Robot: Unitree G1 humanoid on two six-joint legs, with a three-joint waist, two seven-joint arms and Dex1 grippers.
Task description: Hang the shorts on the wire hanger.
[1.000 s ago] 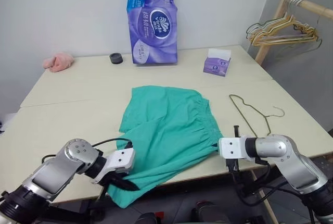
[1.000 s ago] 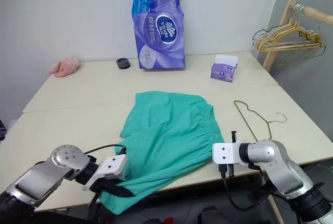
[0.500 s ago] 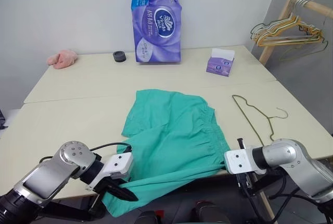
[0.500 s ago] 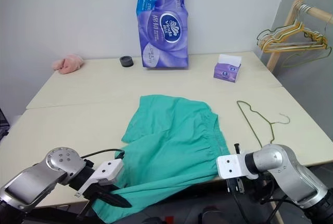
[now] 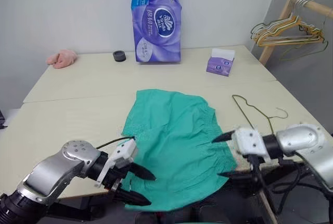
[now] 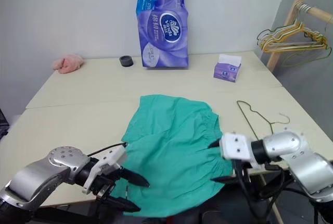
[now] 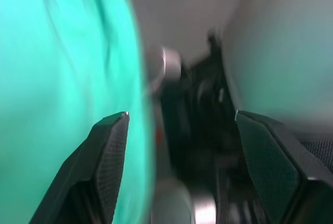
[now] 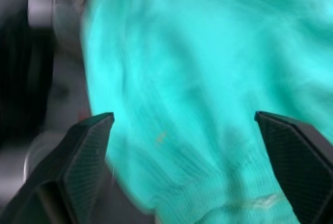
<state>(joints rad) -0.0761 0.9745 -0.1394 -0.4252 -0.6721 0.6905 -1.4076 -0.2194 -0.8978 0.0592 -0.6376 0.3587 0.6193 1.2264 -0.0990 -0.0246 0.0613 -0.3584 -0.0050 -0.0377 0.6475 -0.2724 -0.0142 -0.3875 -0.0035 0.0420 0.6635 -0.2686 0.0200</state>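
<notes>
1. Lying flat on the desk (image 5: pixel 62 114), the shorts (image 5: pixel 174 140) reach the near edge, where their lower part hangs over.
2. Left claw (image 5: pixel 146 187): fingers spread apart, holding nothing, at the shorts' near left corner.
3. Right claw (image 5: pixel 222 155): fingers spread wide, holding nothing, at the shorts' near right edge.
4. Wire hanger (image 5: pixel 255 115): flat on the desk, just right of the shorts, apart from them.

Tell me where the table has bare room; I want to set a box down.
Bare: the table's left half, between the pink cloth and shorts, and the strip between shorts and tissue pack. Crowded: the right near part, where the hanger lies beside the shorts.
</notes>
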